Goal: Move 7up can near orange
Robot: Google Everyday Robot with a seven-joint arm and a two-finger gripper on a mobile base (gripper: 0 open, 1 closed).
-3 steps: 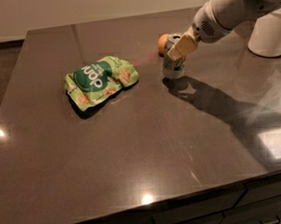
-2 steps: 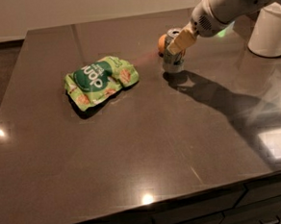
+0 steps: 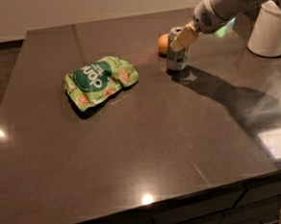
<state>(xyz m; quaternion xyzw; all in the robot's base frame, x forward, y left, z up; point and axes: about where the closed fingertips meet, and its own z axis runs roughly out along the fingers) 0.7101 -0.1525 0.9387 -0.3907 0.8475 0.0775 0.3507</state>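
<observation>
The 7up can (image 3: 176,57) is silvery with faint green markings. It stands upright on the dark table (image 3: 148,147) at the far right. The orange (image 3: 162,44) lies just behind and left of the can, almost touching it. My gripper (image 3: 183,37) reaches in from the upper right and is shut around the can's upper part, with a tan finger (image 3: 184,35) across its top right side. The white arm (image 3: 224,4) casts a long shadow on the table to the right of the can.
A green snack bag (image 3: 100,81) lies flat at the table's centre left. A white cylindrical container (image 3: 270,30) stands at the far right edge. The table's front edge runs along the bottom, with dark floor to the left.
My gripper and the can have shifted slightly farther back, closer to the orange. The snack bag and the orange have not moved.
</observation>
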